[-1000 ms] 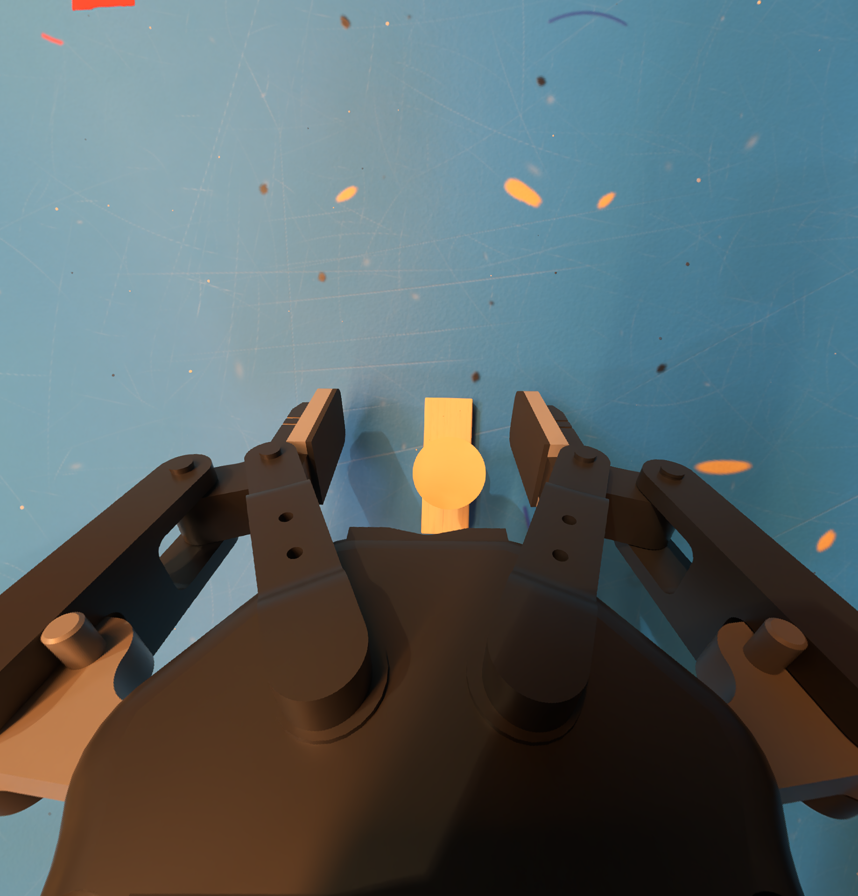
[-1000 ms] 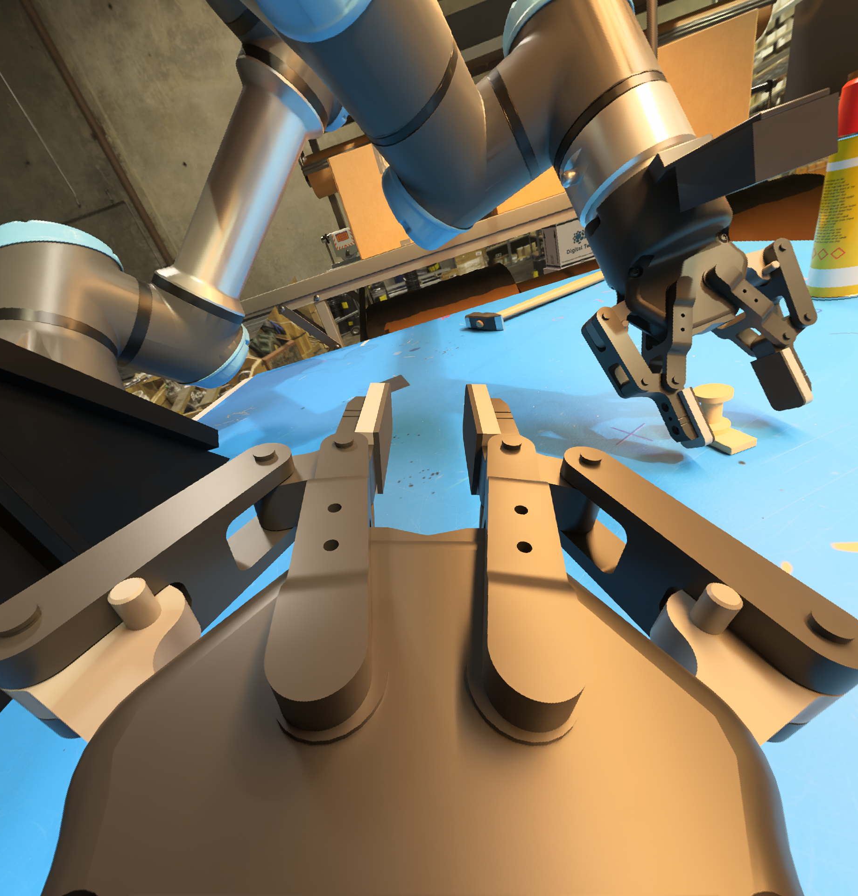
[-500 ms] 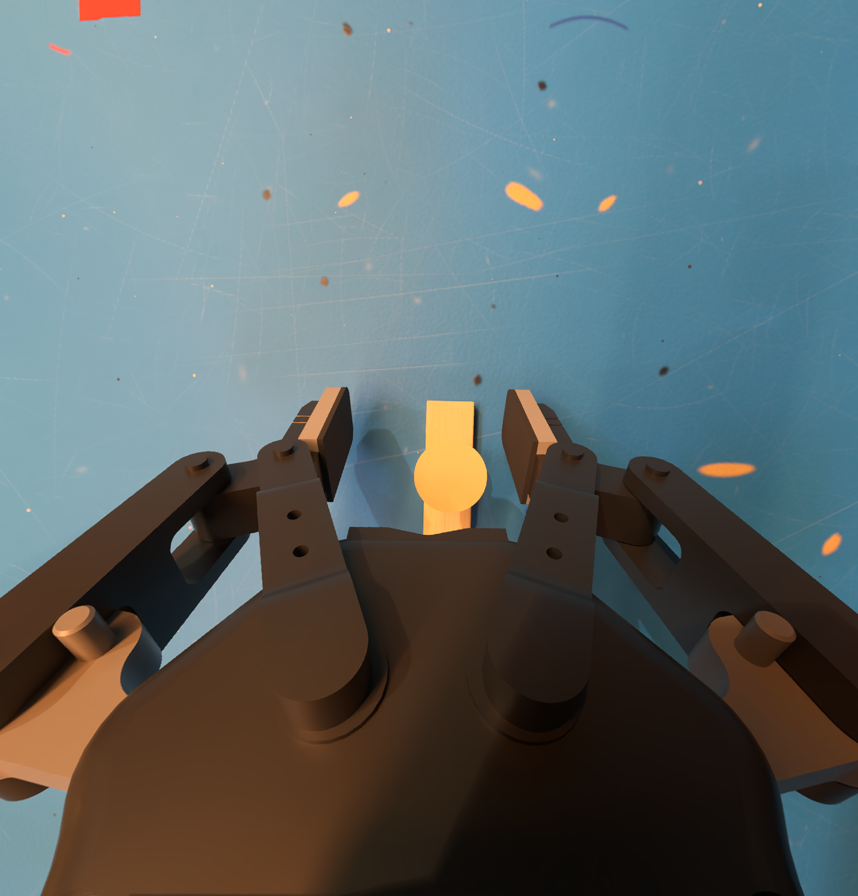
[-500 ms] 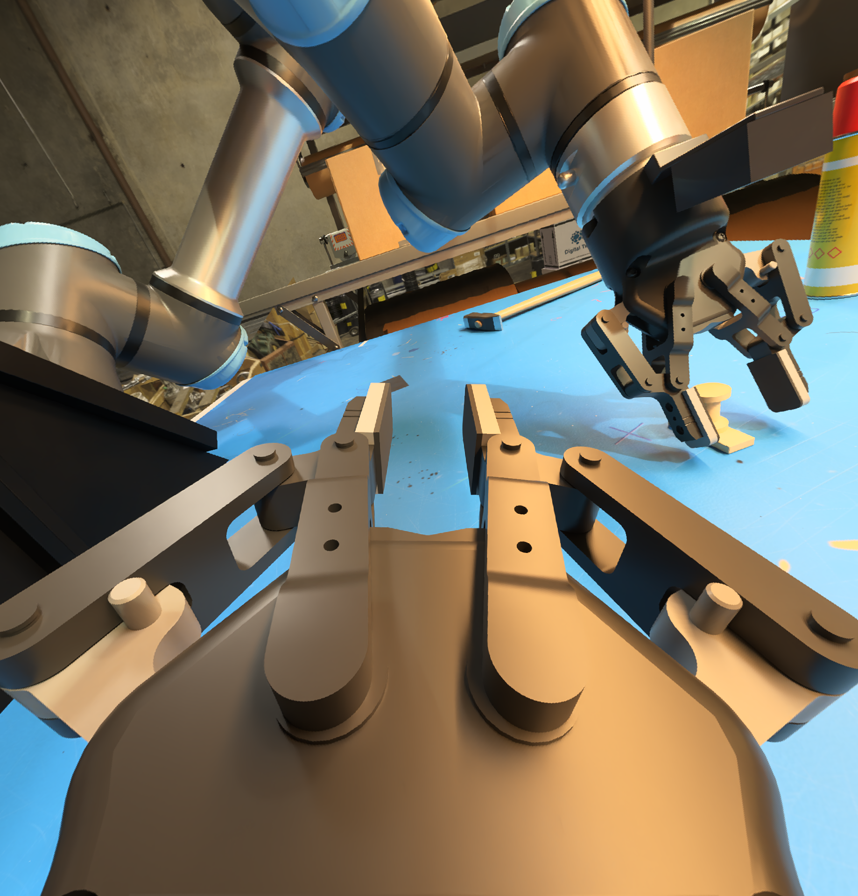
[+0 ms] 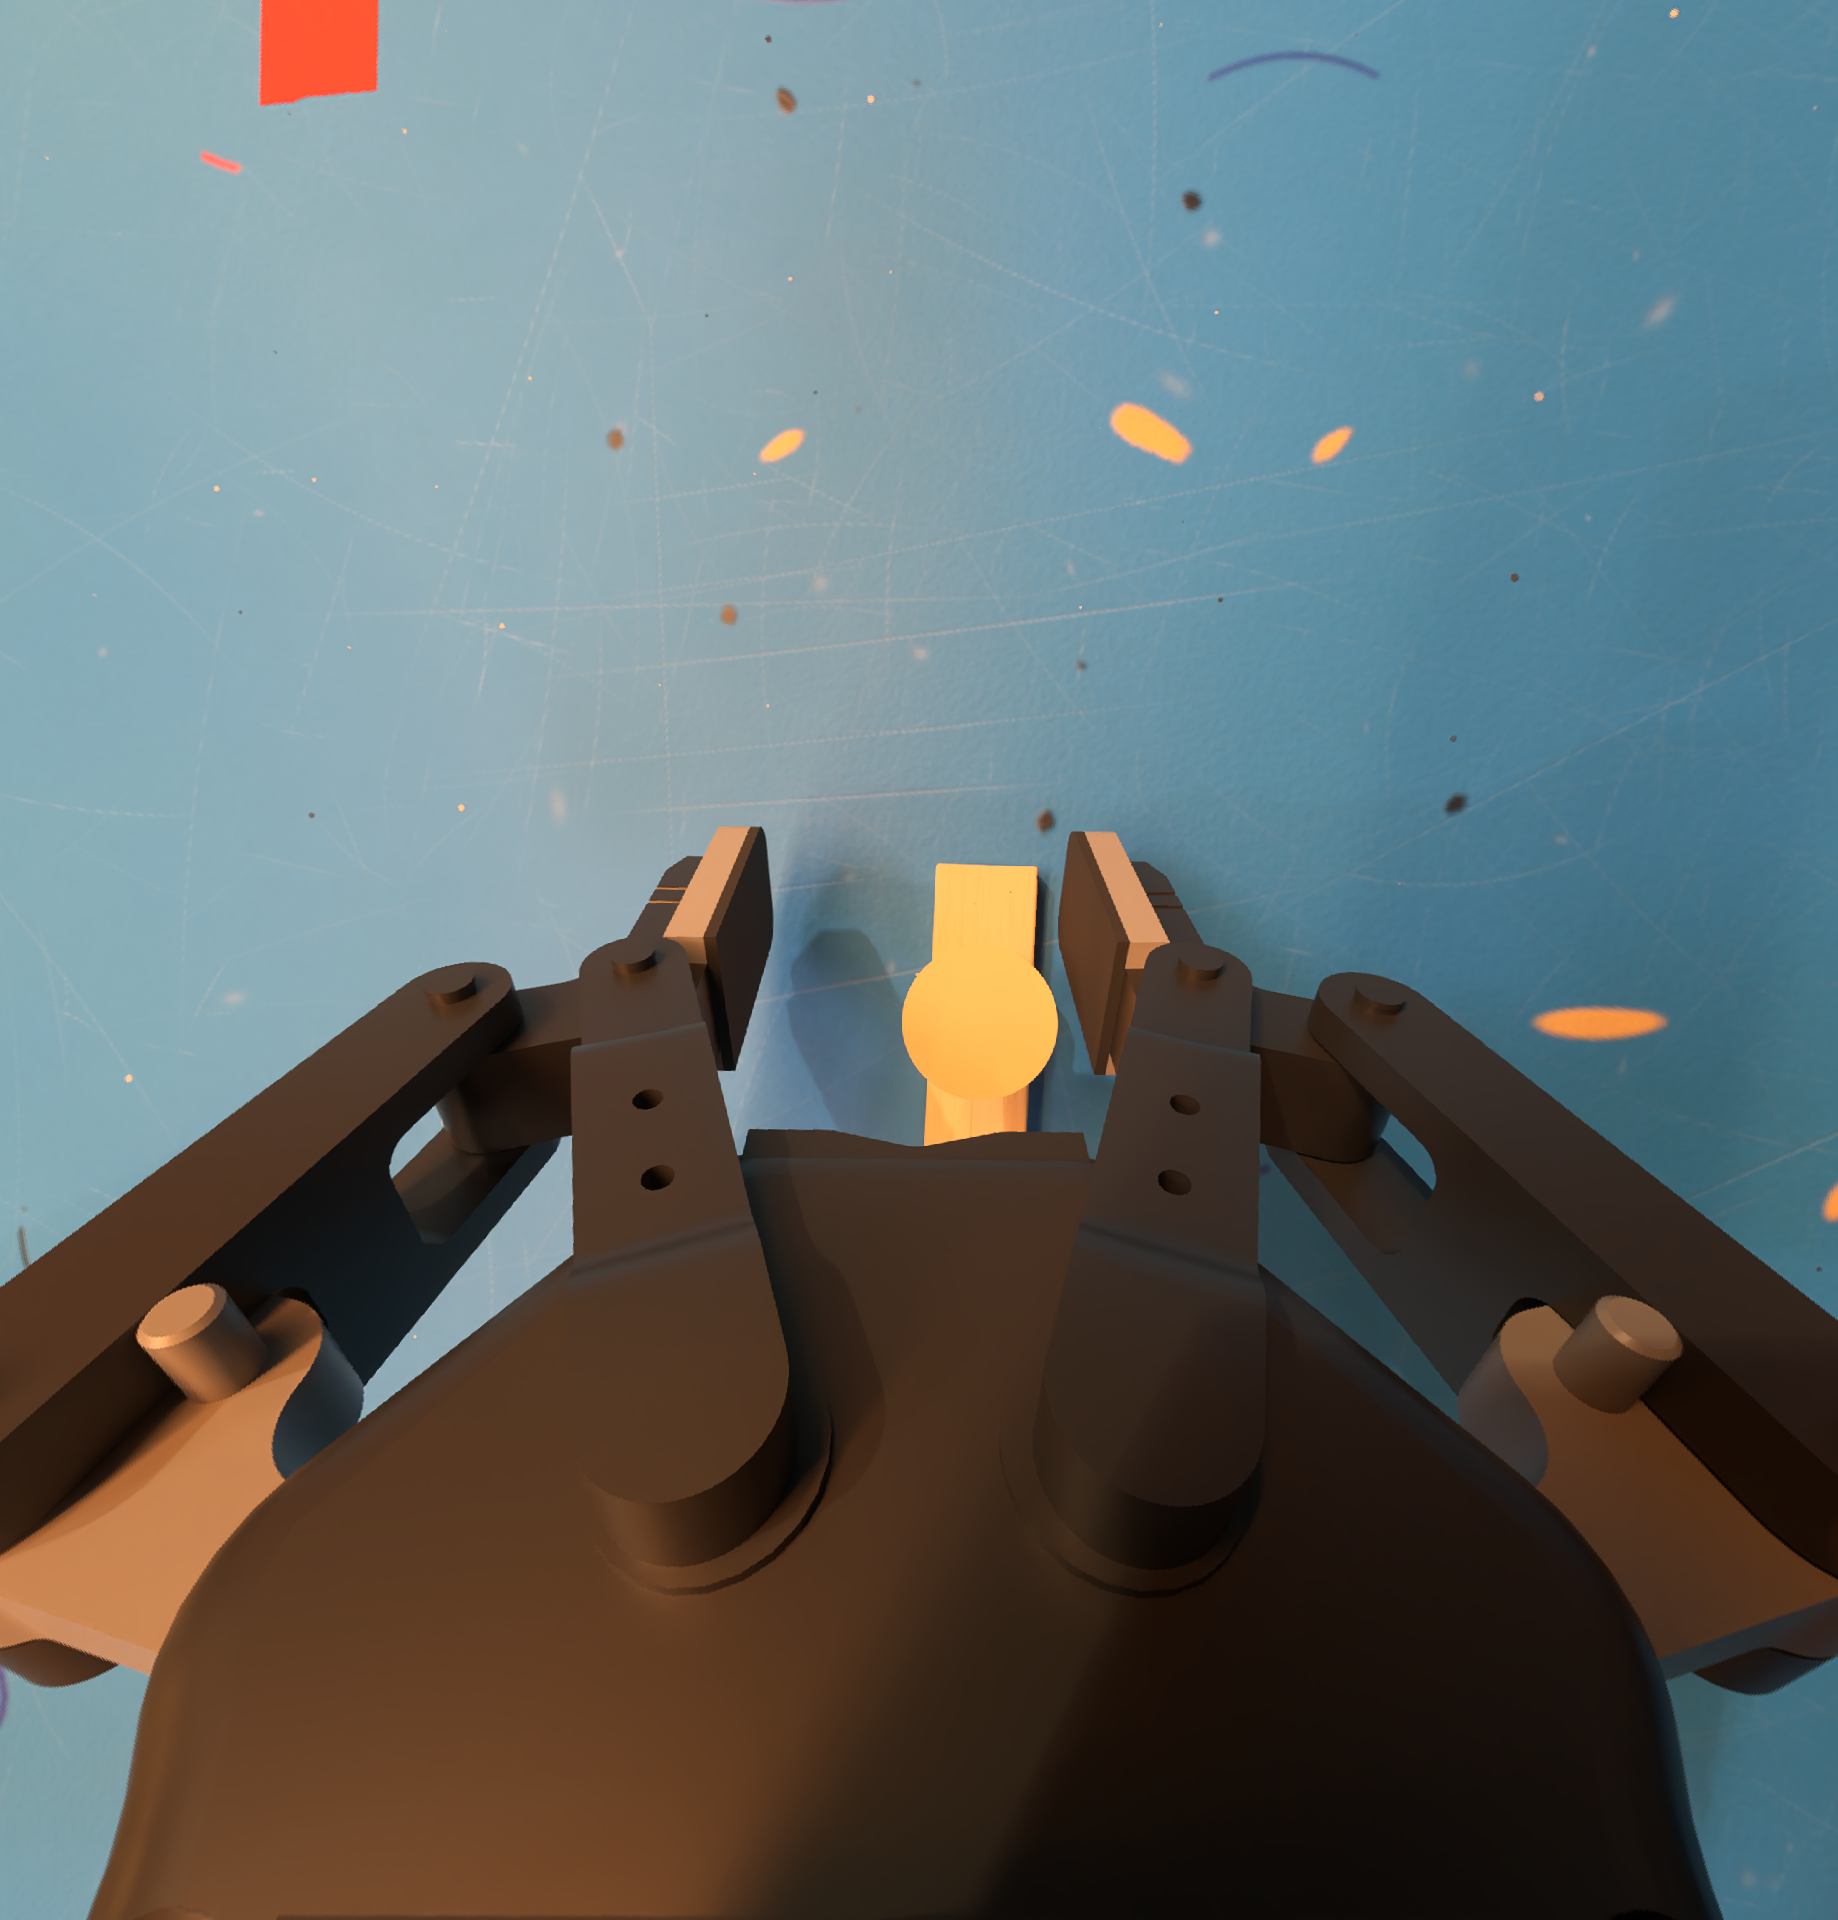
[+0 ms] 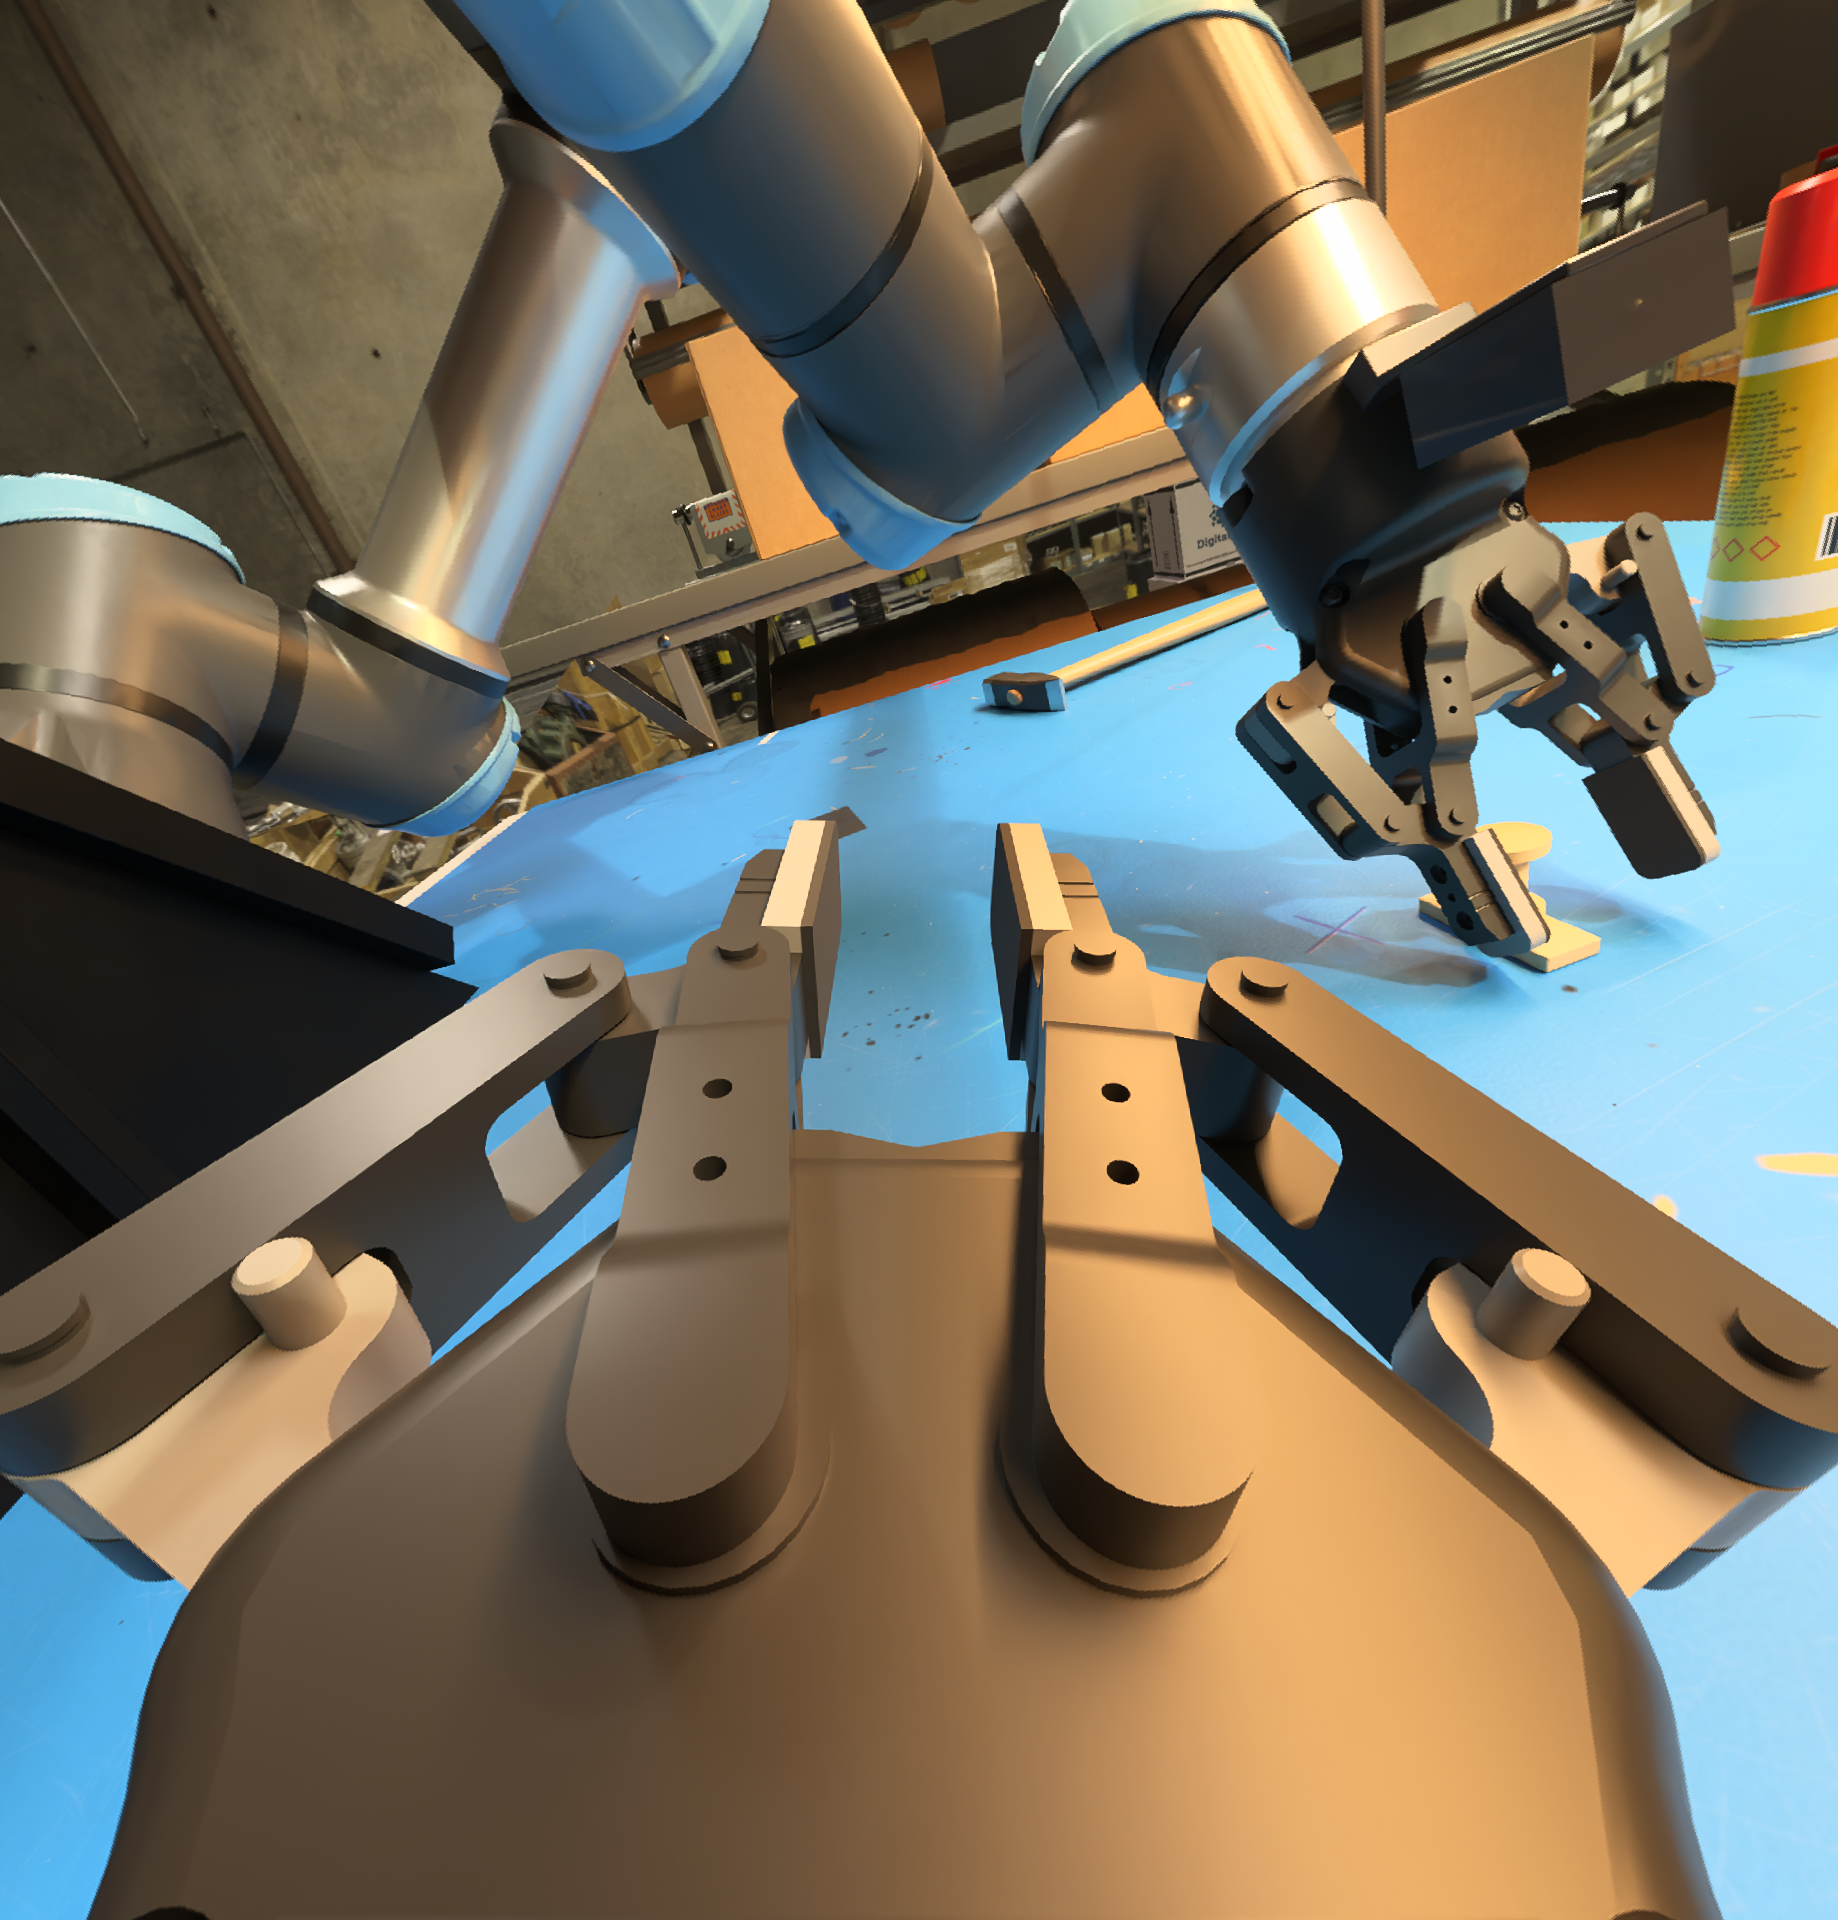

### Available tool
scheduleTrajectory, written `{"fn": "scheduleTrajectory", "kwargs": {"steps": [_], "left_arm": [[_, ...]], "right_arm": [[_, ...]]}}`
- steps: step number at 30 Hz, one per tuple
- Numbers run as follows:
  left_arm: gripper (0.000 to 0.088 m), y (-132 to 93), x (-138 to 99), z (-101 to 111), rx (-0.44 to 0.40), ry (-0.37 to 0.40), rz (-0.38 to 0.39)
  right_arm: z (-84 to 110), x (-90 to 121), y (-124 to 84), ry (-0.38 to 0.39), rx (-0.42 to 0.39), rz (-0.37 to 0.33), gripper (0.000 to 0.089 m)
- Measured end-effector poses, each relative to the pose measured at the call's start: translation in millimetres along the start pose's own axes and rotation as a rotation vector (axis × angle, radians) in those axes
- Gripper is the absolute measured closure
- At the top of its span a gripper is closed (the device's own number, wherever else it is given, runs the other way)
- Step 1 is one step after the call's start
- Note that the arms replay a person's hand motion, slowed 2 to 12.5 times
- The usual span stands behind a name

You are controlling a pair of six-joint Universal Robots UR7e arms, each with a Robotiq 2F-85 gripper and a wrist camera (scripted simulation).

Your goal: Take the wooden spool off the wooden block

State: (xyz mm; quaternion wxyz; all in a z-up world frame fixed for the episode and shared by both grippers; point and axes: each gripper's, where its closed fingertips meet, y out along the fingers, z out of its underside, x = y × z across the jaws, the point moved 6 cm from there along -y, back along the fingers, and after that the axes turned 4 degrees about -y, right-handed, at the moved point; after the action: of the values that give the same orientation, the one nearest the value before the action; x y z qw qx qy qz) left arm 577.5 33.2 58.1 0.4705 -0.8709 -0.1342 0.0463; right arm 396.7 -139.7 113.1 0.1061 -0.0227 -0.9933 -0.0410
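In the left wrist view the wooden spool (image 5: 979,1023) stands upright on a flat wooden block (image 5: 986,914) on the blue table. My left gripper (image 5: 915,894) points straight down over it, open, with one finger on each side of the spool. The right finger pad (image 5: 1091,935) is very close to the spool; the left pad (image 5: 736,935) stands farther off. In the right wrist view the left gripper (image 6: 1569,862) straddles the spool (image 6: 1521,837) and block (image 6: 1567,945) at the far right. My right gripper (image 6: 915,862) is open and empty above the table, well away from them.
A yellow spray can with a red cap (image 6: 1798,436) stands behind the left gripper. A hammer (image 6: 1021,691) lies farther back on the table. The left arm (image 6: 894,260) arches overhead. A black base (image 6: 167,935) is at the left. A red patch (image 5: 317,47) marks the table.
The left gripper's fingers have drawn closer together around the spool and it has sunk slightly toward the table. The right gripper has moved slightly.
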Motion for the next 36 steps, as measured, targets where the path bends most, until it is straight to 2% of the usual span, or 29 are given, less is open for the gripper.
{"fn": "scheduleTrajectory", "kwargs": {"steps": [17,26,36], "left_arm": [[0.0506,-2.4,-0.5,3.7,-0.065,0.012,-0.068],[0.0564,-4.8,-1.1,6.0,-0.116,-0.003,-0.072],[0.0595,-10.5,-1.7,6.8,-0.159,-0.012,-0.062]], "right_arm": [[0.1,-1.7,-0.2,0.001,0.005,0.03,0.0626],[0.7,-5.0,1.3,0.012,0.018,0.048,0.0625],[-0.7,-16.0,4.5,0.008,0.024,0.102,0.0631]]}}
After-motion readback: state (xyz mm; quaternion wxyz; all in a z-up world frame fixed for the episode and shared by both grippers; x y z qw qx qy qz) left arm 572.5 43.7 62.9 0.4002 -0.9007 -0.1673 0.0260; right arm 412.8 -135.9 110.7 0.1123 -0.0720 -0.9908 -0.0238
